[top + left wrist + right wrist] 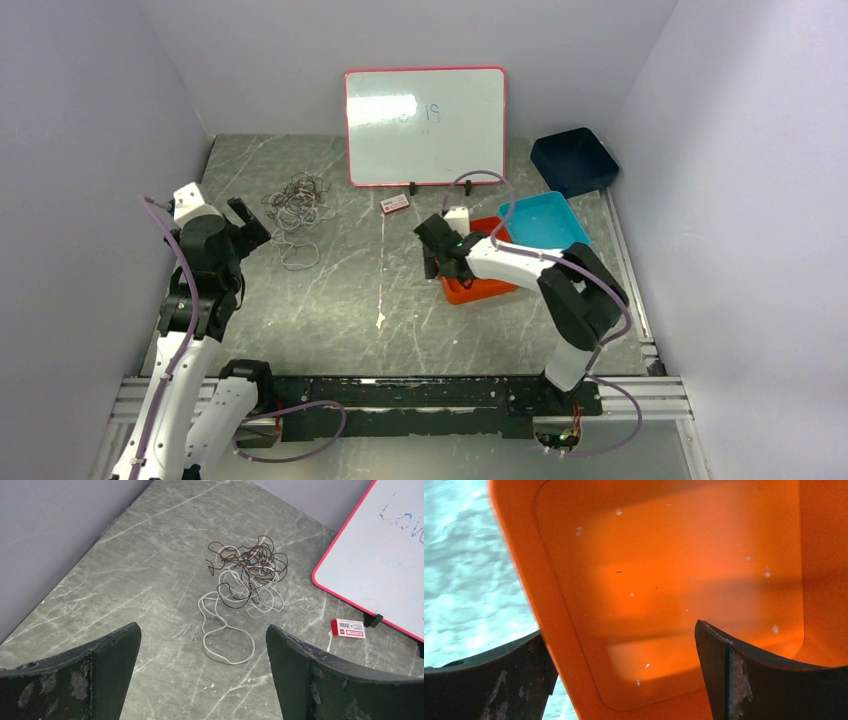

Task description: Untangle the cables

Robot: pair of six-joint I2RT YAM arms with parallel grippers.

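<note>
Left pincer (pixel 202 630) spread wide, holding nothing. Just beyond it the cables (pixel 244 575), a black-and-white tangle, far left on the desk (pixel 125 580). Right pincer (pixel 621 630) agape over orange tray (pixel 574 645) — well apart from them.

Looking like a robotics lab cell. Sitting boxed in by blank walls (pixel 80 150), carrying two arms (pixel 205 262) bolted to a metal rail (pixel 650 400) at the table (pixel 340 300) edge, propping a whiteboard (pixel 425 125) at the back, keeping bins (pixel 572 160) beside it.
</note>
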